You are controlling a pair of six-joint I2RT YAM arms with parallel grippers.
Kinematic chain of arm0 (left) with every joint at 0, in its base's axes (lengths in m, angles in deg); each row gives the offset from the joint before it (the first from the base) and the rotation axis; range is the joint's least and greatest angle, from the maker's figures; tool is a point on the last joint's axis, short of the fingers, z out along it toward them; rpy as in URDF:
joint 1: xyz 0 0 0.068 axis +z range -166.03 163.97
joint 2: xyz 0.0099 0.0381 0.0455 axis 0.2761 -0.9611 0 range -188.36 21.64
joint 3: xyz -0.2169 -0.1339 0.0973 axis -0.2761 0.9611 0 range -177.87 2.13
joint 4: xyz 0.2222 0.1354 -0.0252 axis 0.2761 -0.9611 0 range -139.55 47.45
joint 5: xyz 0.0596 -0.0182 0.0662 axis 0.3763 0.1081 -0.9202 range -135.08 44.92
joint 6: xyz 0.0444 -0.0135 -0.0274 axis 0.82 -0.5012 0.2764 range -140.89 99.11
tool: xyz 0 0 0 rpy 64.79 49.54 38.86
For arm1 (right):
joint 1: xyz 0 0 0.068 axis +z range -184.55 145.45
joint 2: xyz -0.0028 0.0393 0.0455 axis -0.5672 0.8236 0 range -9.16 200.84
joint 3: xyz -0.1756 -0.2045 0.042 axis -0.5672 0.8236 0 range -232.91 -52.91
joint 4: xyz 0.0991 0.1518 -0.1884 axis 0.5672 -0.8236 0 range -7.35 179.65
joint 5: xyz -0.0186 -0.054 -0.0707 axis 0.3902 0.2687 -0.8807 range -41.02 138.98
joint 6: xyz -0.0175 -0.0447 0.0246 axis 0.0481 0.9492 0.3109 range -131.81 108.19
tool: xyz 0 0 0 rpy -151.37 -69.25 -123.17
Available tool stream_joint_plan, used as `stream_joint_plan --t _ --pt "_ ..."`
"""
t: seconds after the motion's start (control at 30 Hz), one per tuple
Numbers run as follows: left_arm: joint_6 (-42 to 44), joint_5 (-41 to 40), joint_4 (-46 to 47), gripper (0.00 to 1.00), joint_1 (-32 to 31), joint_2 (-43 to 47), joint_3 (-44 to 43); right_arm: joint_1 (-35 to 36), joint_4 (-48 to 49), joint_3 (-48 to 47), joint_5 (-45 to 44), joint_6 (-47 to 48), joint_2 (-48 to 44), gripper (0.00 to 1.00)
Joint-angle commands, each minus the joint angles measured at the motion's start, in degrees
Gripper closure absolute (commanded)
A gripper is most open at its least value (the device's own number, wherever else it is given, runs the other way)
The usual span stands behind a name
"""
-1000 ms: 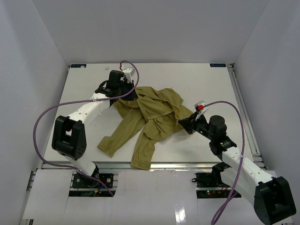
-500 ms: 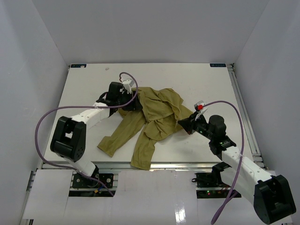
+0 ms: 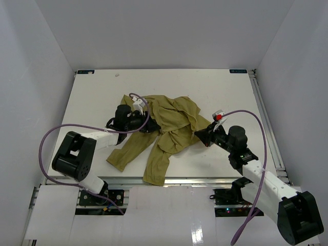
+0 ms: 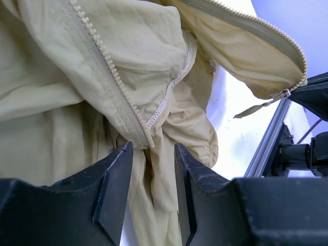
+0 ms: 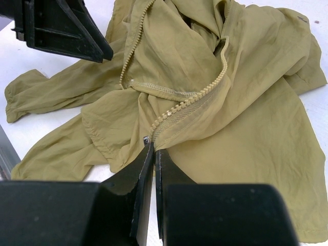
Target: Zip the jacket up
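The jacket (image 3: 171, 120) lies crumpled in the middle of the tabletop (image 3: 225, 87), thin and floppy. The right pincer (image 5: 154, 151) is clamped on its hem by the zipper end. The left pincer (image 4: 151, 174) stands apart, astride a fold of zipper teeth (image 4: 110, 77). That stiffer toothed edge looks the best hold.

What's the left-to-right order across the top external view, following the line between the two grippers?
left gripper → jacket body → right gripper. The sleeves are left out: they trail towards the near edge, below the left gripper.
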Motion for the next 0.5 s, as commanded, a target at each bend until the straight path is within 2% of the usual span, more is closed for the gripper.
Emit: stream_joint_plan --t 0.0,0.2,0.47 --pt "-0.91 3.82 6.89 0.53 -0.17 -2.73 -0.72 0.20 1.30 -2.41 -0.21 0.00 -0.11 0.92" --pt "1.05 1.37 5.55 0.56 -0.17 -5.09 -1.00 0.26 1.19 -2.62 -0.31 0.09 -0.10 0.92" --pt "-0.23 3.12 11.28 0.55 -0.17 -6.03 1.34 0.20 1.28 -2.45 -0.14 0.18 -0.07 0.92"
